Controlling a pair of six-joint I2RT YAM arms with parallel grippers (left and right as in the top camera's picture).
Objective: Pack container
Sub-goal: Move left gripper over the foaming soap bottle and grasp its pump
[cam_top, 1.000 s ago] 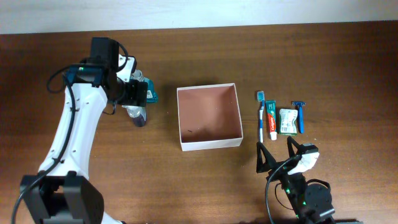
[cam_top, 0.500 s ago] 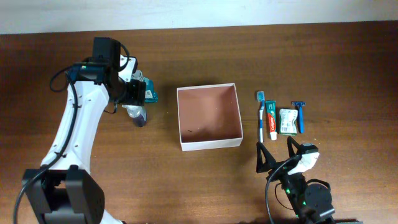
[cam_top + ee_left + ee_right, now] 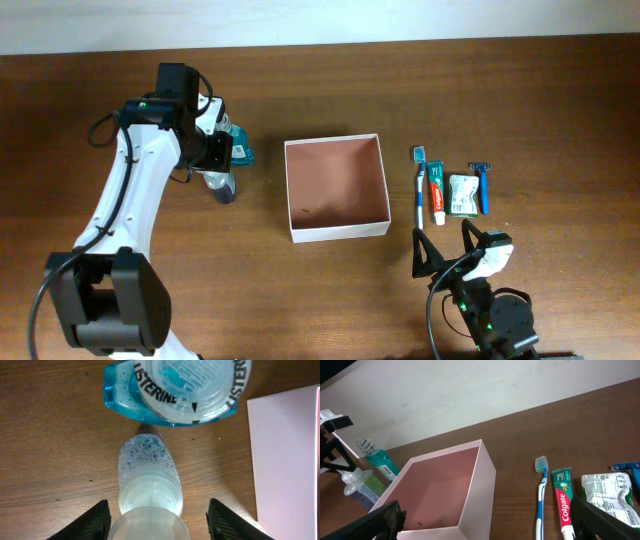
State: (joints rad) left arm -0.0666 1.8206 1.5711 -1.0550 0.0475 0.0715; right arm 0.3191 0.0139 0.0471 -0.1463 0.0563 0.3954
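**Nothing packed yet: container empty, first pick being lined up**

Nearest, at the right, the right gripper (image 3: 440, 230) hangs with its jaws spread wide and nothing between them, just short of the toiletries.

Beyond it four items lie in a row on the bench (image 3: 560, 100), all outside the box. From left to right they are a toothbrush (image 3: 420, 190), a Colgate toothpaste tube (image 3: 436, 195), a white-and-green sachet (image 3: 461, 194) and a blue razor (image 3: 482, 187).

Left of that row, mid-bench, sits the container (image 3: 335, 185). Its reddish-brown floor is bare apart from a few dark specks, so no packing shows as done.

Farther left, the left gripper (image 3: 159, 505) is partly open and straddles a clear bottle of pale foamy liquid (image 3: 147, 475). One finger stands on each side, with a strip of bench showing on the right, so I judge it is not gripped. The teal Listerine bottle (image 3: 175, 390) stands just beyond.

By my reading six items are left to pack, the clear bottle likely first.
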